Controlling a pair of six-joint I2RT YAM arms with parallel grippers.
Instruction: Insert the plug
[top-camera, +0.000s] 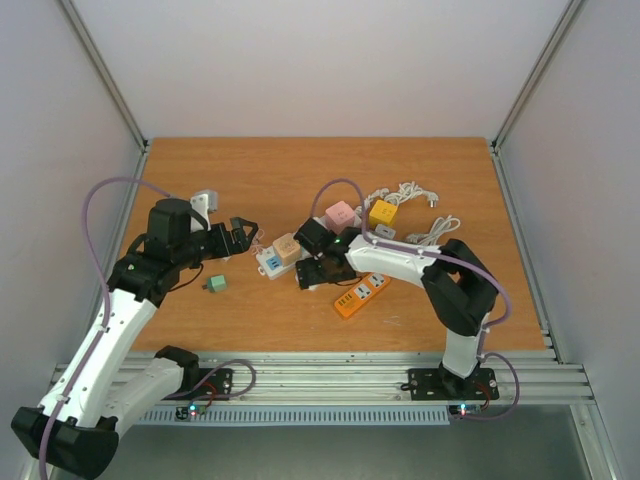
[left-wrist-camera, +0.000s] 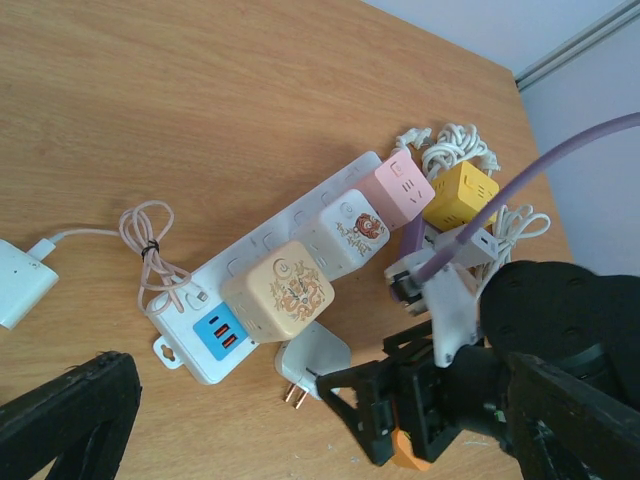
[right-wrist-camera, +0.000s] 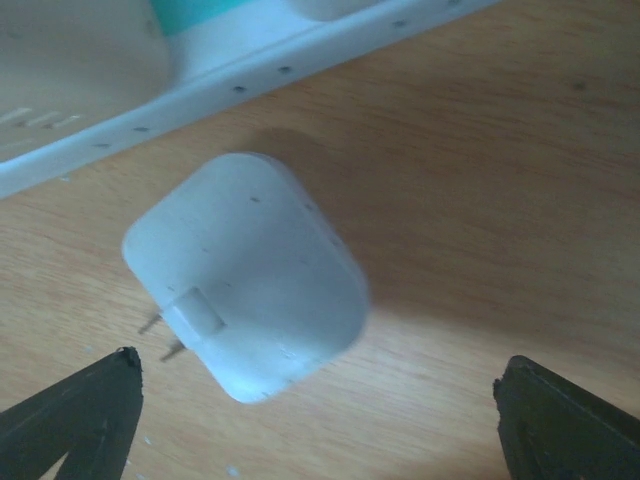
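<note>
Jaws on both grippers stand apart — right gripper (right-wrist-camera: 318, 362) straddles the white plug (right-wrist-camera: 250, 275), lying loose on its side just beside the power strip (left-wrist-camera: 255, 245), w/ left gripper (top-camera: 243, 236) hovering nearby — an off-centre squeeze could skid or twist it, leaving its 2 prongs (right-wrist-camera: 160, 335) misaligned.

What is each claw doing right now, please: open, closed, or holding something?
Left claw: open, holding nothing.
Right claw: open, holding nothing; the white plug lies loose on the table.
</note>
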